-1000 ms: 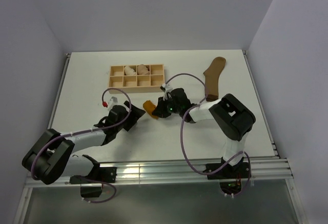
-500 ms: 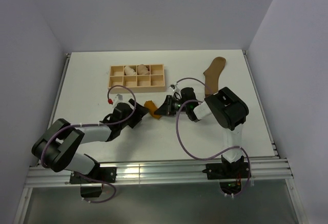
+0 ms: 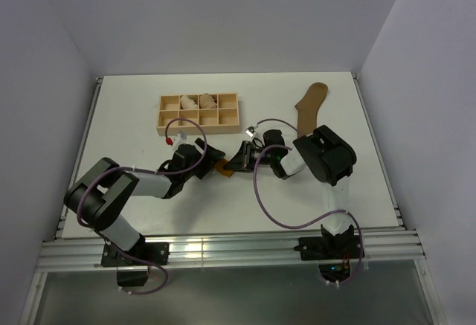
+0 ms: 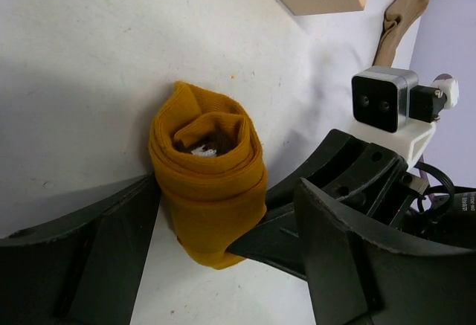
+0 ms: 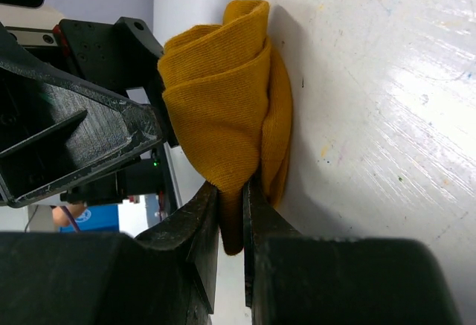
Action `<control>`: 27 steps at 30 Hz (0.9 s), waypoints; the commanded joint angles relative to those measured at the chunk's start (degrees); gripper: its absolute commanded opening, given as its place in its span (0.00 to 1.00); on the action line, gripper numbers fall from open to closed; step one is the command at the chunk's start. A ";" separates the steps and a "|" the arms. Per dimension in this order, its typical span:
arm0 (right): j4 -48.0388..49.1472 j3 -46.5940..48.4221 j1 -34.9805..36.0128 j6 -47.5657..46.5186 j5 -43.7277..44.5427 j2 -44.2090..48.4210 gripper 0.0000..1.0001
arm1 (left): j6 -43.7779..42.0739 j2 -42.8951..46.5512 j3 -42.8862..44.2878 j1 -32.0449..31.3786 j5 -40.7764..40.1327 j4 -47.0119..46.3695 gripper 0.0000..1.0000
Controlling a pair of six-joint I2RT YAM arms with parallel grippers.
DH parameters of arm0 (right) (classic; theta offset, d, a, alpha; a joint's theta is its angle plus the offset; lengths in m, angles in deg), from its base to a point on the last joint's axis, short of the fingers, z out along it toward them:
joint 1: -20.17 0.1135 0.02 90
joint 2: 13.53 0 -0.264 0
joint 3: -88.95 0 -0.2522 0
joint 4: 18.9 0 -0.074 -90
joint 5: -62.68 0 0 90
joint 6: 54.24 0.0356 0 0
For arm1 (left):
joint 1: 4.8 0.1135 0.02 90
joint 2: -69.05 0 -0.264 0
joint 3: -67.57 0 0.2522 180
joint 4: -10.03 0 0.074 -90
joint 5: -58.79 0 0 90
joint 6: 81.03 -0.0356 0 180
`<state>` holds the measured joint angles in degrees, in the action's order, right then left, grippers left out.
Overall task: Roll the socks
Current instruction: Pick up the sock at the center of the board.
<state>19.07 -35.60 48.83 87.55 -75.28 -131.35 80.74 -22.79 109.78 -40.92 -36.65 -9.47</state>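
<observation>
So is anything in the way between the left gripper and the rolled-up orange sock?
No. The rolled mustard-orange fabric sock sits inside the open left gripper; only the right gripper pinches its edge from the other side.

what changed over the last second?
Left end effector slid right to the rolled mustard sock and now straddles it, jaws open. Right end effector stayed pinched on the sock's end, its arm folding inward. Olive-brown sock and wooden tray unchanged.

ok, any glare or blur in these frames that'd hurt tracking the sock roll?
Top external: even light, only a bright glint on the front rail. Left wrist: mustard sock sharp, shadow falling to its left. Right wrist: sheen on the table; sock sharp there too.
</observation>
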 commanded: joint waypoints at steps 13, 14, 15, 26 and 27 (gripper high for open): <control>3.99 -2.23 0.16 9.99 -1.25 -6.81 0.01 | -0.84 -3.96 1.34 -2.55 -1.42 0.91 0.77; 4.17 -2.23 0.16 10.52 -1.34 -6.98 0.01 | -1.01 -4.23 1.44 -2.64 -1.42 0.65 0.77; 4.61 -2.40 0.08 11.22 -1.25 -7.16 0.02 | -1.10 -4.58 1.61 -2.73 -1.42 0.65 0.76; 21.66 -4.60 -0.19 24.14 -2.66 -12.25 0.02 | -0.84 -7.13 2.76 -3.52 -3.62 4.77 0.79; 22.01 -4.69 -0.19 24.41 -2.66 -12.52 0.02 | -0.58 -7.22 2.75 -3.52 -3.71 5.74 0.81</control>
<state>40.38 -38.00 47.59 108.68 -76.86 -140.02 80.39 -27.29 112.99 -43.50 -40.12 -11.94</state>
